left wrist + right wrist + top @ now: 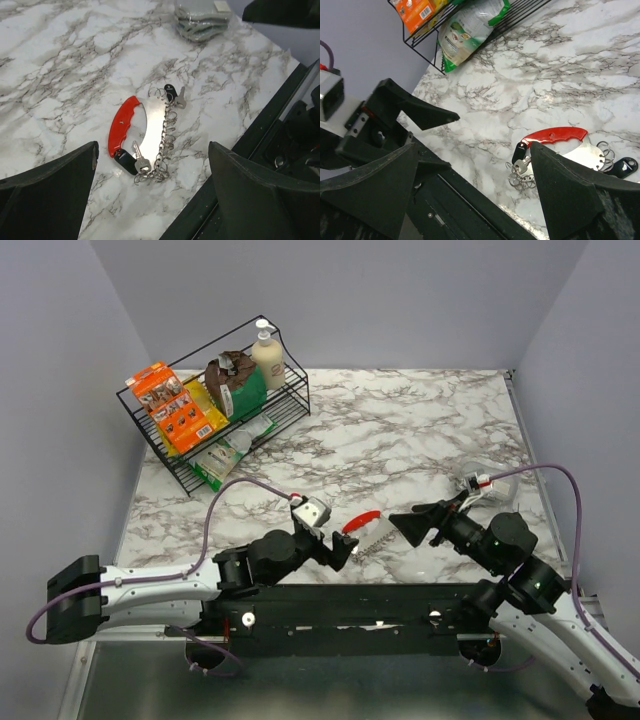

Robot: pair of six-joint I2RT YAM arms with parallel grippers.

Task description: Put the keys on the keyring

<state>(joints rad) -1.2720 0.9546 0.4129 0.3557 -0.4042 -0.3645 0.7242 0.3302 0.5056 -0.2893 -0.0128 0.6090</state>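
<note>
The keyring lies flat on the marble between my two grippers: a red curved handle (122, 125) (362, 520) (555, 135) joined to a flat silvery plate with rings (167, 142) along its edge. One silver key with a black fob (134, 161) (521, 159) rests at the handle's near end among the rings. A second key and fob (173, 95) lie at the far end. Whether either is threaded on, I cannot tell. My left gripper (152, 200) (345, 548) hovers open just short of the keyring, holding nothing. My right gripper (472, 147) (403, 528) is open and empty, to the keyring's right.
A black wire rack (290, 405) with snack packets and a soap bottle (267, 355) stands at the back left. A folded bundle of clear plastic (200, 22) lies beyond the keyring. The black base rail (330, 610) runs along the near table edge.
</note>
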